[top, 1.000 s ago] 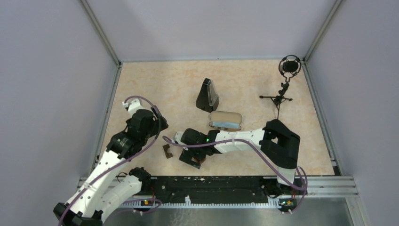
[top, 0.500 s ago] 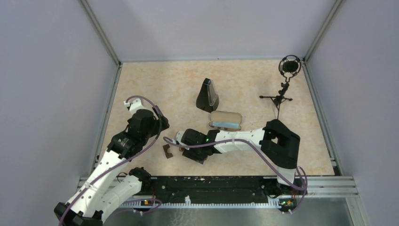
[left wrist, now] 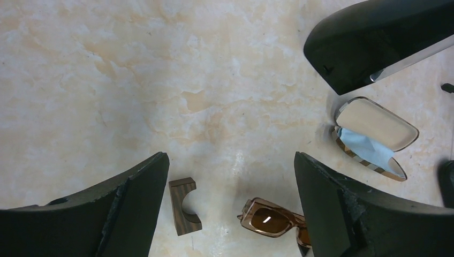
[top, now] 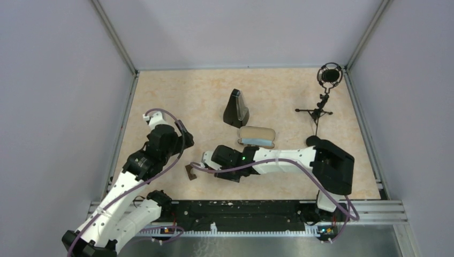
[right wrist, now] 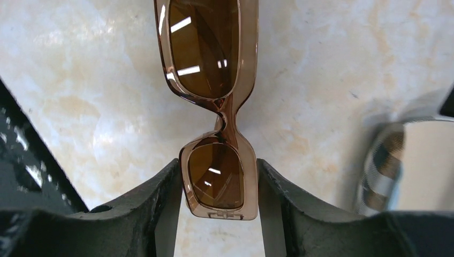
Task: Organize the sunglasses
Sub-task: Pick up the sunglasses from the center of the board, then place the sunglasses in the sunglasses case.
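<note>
The amber-lensed sunglasses (right wrist: pixel 214 64) have a translucent brown frame. My right gripper (right wrist: pixel 218 184) is shut on one lens end of them, and the other lens sticks out ahead over the table. In the top view the right gripper (top: pixel 218 172) is low at the near middle. In the left wrist view one lens of the sunglasses (left wrist: pixel 270 219) pokes out past the right finger. My left gripper (left wrist: pixel 230 160) (top: pixel 179 142) is open and empty, hovering above the table, left of the right gripper. The slim brown-framed pair is in my right gripper.
A small wooden block with a half-round notch (left wrist: pixel 184 205) lies left of the sunglasses (top: pixel 190 172). The plaid case (top: pixel 257 136) lies open with a blue cloth inside (left wrist: pixel 375 136). The black triangular case (top: pixel 235 108) stands behind it. A microphone stand (top: pixel 324 96) is at the far right.
My right gripper has shifted slightly right and away from the near edge with the sunglasses, and its elbow has swung right. The left arm has barely moved.
</note>
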`<state>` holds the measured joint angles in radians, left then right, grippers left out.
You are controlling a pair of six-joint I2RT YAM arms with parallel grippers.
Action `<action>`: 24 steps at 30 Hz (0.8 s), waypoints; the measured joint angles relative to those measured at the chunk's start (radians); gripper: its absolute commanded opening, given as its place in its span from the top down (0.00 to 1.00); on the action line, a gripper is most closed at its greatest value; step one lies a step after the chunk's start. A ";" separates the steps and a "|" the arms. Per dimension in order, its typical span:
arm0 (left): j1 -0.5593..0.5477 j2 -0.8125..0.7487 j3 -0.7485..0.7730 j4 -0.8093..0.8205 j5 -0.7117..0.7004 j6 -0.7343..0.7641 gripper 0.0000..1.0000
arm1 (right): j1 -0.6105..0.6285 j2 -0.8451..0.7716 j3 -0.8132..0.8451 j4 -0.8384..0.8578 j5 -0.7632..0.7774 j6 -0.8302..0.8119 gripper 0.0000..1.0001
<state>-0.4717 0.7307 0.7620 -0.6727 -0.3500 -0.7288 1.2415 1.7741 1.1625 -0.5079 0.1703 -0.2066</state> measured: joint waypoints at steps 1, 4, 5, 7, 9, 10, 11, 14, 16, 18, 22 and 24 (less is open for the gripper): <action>0.000 0.001 -0.001 0.004 0.003 0.001 0.07 | -0.001 -0.023 -0.010 -0.003 0.002 -0.013 0.65; 0.000 0.004 -0.011 0.025 0.020 0.005 0.07 | -0.008 -0.090 -0.024 -0.008 0.005 -0.048 0.68; 0.000 0.006 -0.013 0.030 0.023 0.007 0.08 | -0.010 -0.106 -0.024 -0.011 0.004 -0.061 0.69; 0.000 0.013 -0.017 0.039 0.039 0.011 0.08 | -0.021 -0.129 -0.024 -0.019 -0.015 -0.082 0.73; 0.000 0.016 -0.020 0.045 0.051 0.022 0.08 | -0.039 -0.141 -0.024 -0.042 -0.046 -0.106 0.74; 0.000 0.016 -0.020 0.046 0.056 0.026 0.08 | -0.059 -0.146 -0.024 -0.066 -0.073 -0.120 0.74; 0.000 0.016 -0.020 0.047 0.060 0.030 0.08 | -0.076 -0.150 -0.024 -0.082 -0.088 -0.132 0.74; 0.000 0.016 -0.020 0.056 0.074 0.048 0.08 | -0.174 -0.183 -0.024 -0.145 -0.159 -0.181 0.75; 0.000 0.016 -0.025 0.070 0.085 0.058 0.09 | -0.256 -0.222 -0.018 -0.193 -0.203 -0.221 0.75; 0.000 0.017 -0.033 0.082 0.100 0.071 0.10 | -0.330 -0.257 0.008 -0.246 -0.245 -0.262 0.75; 0.000 0.033 -0.054 0.108 0.148 0.087 0.16 | -0.451 -0.283 0.120 -0.341 -0.323 -0.346 0.77; 0.000 0.044 -0.068 0.124 0.175 0.094 0.19 | -0.502 -0.278 0.176 -0.372 -0.361 -0.383 0.78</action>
<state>-0.4717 0.7746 0.6937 -0.5488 -0.1749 -0.6346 0.7391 1.4963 1.3384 -0.8803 -0.1909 -0.5900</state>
